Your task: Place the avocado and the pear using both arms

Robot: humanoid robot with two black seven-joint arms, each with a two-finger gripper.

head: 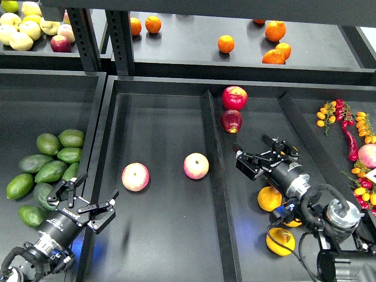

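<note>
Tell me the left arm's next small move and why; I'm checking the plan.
Probably swing the open, empty left pincer leftward over the nearest avocado in the pile. It hangs above the tray divider, holding nothing, with the avocados just beside it.

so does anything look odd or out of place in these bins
Nothing is spilled or visibly damaged. The one oddity: two pink apples lie alone in the middle tray, while the two red apples sit in the next compartment. The avocados stay piled in the left bin.
</note>
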